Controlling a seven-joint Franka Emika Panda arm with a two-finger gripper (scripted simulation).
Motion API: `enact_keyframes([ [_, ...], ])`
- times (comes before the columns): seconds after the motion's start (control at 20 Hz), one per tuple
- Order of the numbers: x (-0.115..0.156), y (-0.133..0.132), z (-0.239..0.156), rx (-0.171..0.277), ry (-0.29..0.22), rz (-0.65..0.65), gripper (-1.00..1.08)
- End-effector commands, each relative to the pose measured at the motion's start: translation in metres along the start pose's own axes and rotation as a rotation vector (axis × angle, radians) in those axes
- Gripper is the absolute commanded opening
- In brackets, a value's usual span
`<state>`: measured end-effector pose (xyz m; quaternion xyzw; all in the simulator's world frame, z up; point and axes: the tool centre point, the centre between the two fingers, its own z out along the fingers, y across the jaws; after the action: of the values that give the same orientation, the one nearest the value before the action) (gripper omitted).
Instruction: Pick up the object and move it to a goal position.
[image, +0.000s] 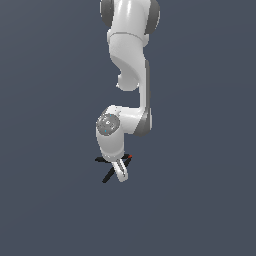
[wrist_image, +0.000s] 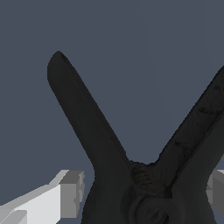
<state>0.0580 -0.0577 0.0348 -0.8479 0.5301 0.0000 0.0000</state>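
Clamp (image: 107, 174) first: you've got the small black spring clamp right at the gripper (image: 121, 172), with its thin handles sticking out toward the exterior view's left and a tiny red-orange tip (image: 130, 157) poking out on the exterior view's right. Wrist view confirms it: the clamp's two dark handles (wrist_image: 83, 113) fan out in a V from the pivor area, and the body fills the space between the two white-grey fingers (wrist_image: 65, 194), one on each side of it.

Hand state: the fingers bracket the clamp body closely, and in the wrist view they look pressed up against it or very nearly so. You can't make out a clean contact line on either side, so I can't tell for sure whether it's clamped down or just closing in. Treat it as unconfirmed.

Progress, as a judgement: reach and alignment look done, since the gripper is down at the clamp and straddling it near the pivot. Whether the clamp is off the surface you can't tell; the background is flat grey in both views with no shadow or edge to read height from. No goal marker shows in either view, so you can't say how far the carry is.

What's left, likely: confirm the grip, lift, carry to goal. Watch the splayed handles; the grip sits near the pivot, so the clamp could twist between the fingers.
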Motion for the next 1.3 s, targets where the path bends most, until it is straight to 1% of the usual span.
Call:
enact_keyframes([
  [0.0, -0.007, -0.007, -0.014, 0.003, 0.001, -0.001, -1.0],
  [0.3, -0.033, -0.026, -0.062, 0.002, 0.001, 0.0, -1.0],
  [0.9, -0.095, -0.076, -0.18, 0.001, 0.002, 0.001, -1.0],
  [1.25, -0.127, -0.104, -0.242, 0.0, 0.002, 0.001, -1.0],
])
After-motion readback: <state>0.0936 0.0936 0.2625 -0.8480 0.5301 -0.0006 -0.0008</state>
